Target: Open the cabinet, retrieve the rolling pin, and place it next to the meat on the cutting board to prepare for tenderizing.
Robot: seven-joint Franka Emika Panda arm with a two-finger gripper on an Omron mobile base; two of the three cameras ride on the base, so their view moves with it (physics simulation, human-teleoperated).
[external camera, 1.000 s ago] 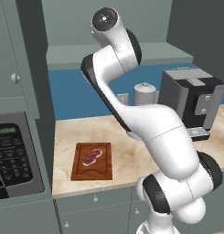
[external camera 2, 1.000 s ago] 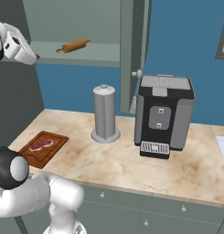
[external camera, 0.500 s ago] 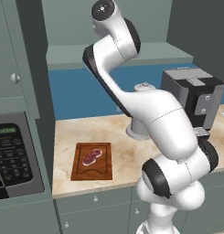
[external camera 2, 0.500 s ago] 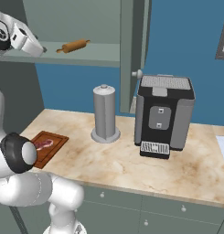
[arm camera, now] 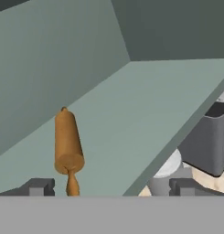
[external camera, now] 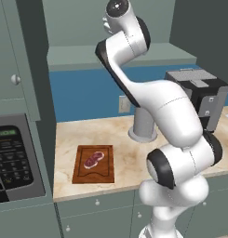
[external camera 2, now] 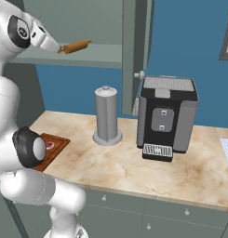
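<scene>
A white robot arm reaches up into an open cabinet (external camera 2: 134,51) above a kitchen table (external camera 2: 134,162). The cabinet's doors stand swung out, so the opening step looks done. Inside, on the grey-green shelf (arm camera: 145,114), lies the rolling pin (arm camera: 66,141), a tan wooden cylinder with a narrow handle pointing toward the hand camera. From the right base view the pin (external camera 2: 74,46) rests flat on the shelf just beyond the arm's hand.

The tool (arm camera: 109,186) is spread wide, with nothing between its dark fingertips (arm camera: 39,186). In the hand view the pin sits near the left fingertip, off to one side of the gap rather than centred in it, and is not gripped.

Below, the cutting board (external camera: 93,163) lies on the table near its front edge, with the meat (external camera: 94,159) on its upper half. Bare board shows below and beside the steak. A grey cylindrical holder (external camera 2: 106,116) and a black coffee machine (external camera 2: 166,118) stand farther along the table.

Judging from this, the retrieval is just beginning. Still to do: line the tool up over the pin, close on it, lift it out, carry it down, and set it on the board beside the meat.
</scene>
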